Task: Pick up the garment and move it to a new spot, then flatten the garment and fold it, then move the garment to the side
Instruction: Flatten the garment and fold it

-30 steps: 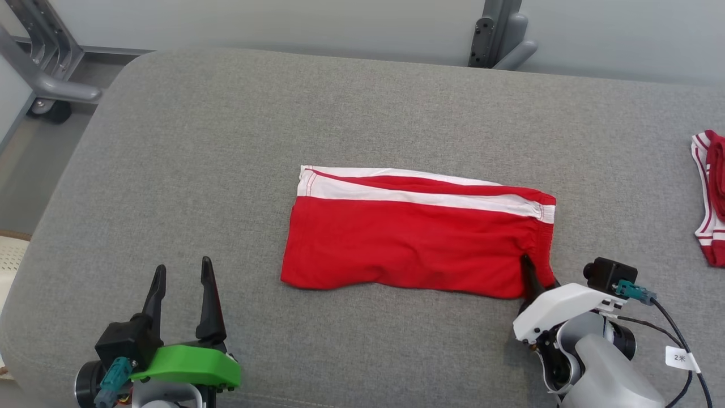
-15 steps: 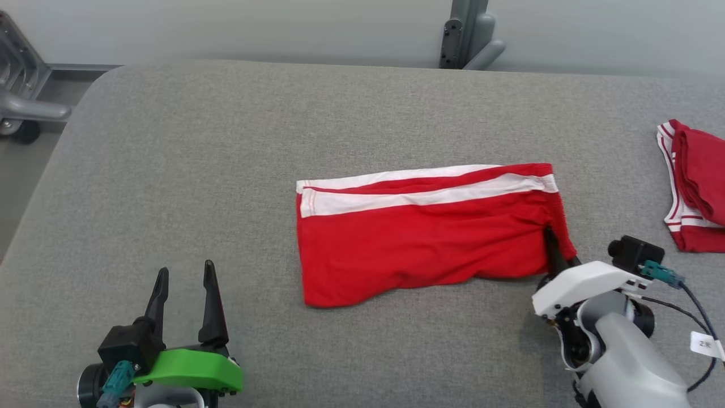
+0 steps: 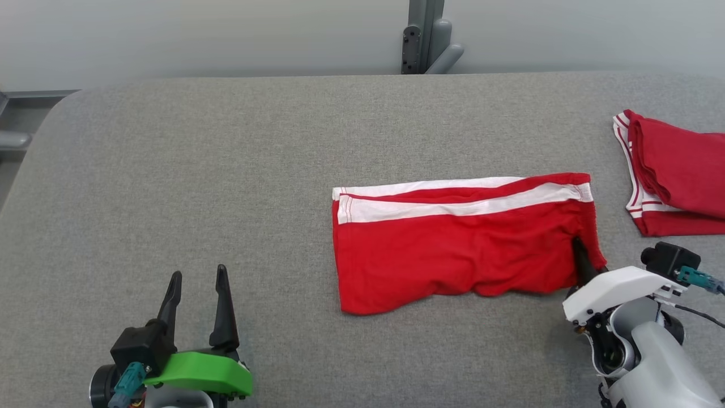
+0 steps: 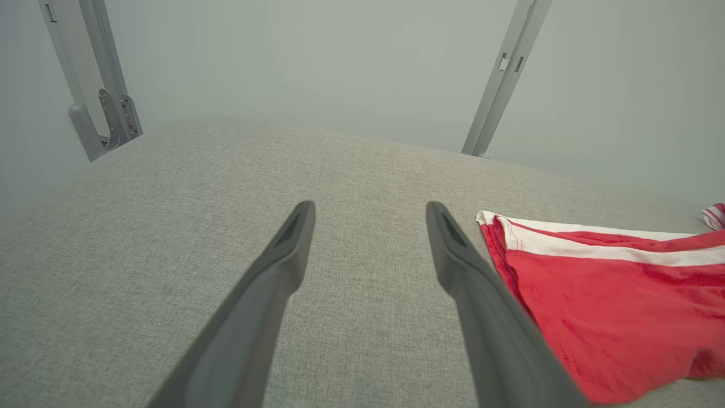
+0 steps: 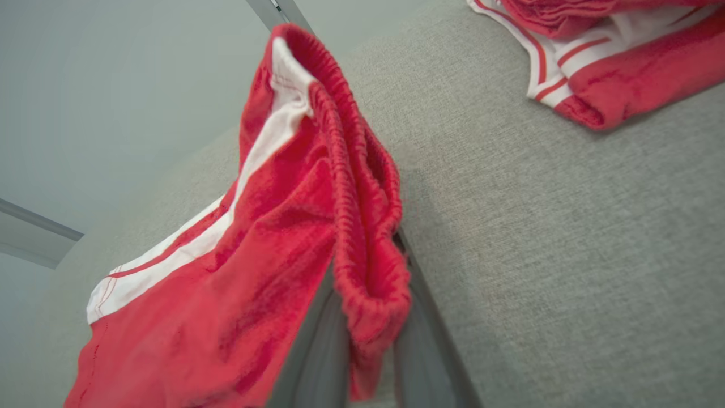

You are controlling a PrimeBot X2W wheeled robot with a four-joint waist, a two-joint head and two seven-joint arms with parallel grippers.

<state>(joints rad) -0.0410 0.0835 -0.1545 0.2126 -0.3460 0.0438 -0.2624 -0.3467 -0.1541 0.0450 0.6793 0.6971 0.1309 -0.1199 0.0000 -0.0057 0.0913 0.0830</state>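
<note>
Grey woven pad point(image 3: 226, 170) takes up most of head view, pale wall point(image 3: 170, 34) behind, grey metal post point(image 3: 422, 39) top centre. Red shorts point(image 3: 453, 249) w/ white side stripe lie on pad, centre-right of frame, long side running across, stripe along upper edge, lower edge wavy, a few wrinkles. Right gripper point(image 3: 579, 255) at lower right, white wrist housing + black cam behind it. Its dark fingers are closed tight on the waistband end of shorts, at right edge of the cloth. Right wrist view: elastic waistband point(image 5: 362, 226) bunched + pinched betw. the two fingers point(image 5: 317, 351), rest of shorts trailing to lower left of frame. Can't tell if gripped end is clear of pad. Left gripper point(image 3: 198, 273) at lower left of head view, green housing, fingers spread wide, nothing in them, well apart from shorts. Left wrist view: both fingers over bare pad, stripe end of shorts just right of the right-hand finger in frame; contact can't be judged. Folded red-and-white cloth point(image 3: 674, 170) at right edge of head view, upper right, near shorts but apart; also top right of right wrist view.
</note>
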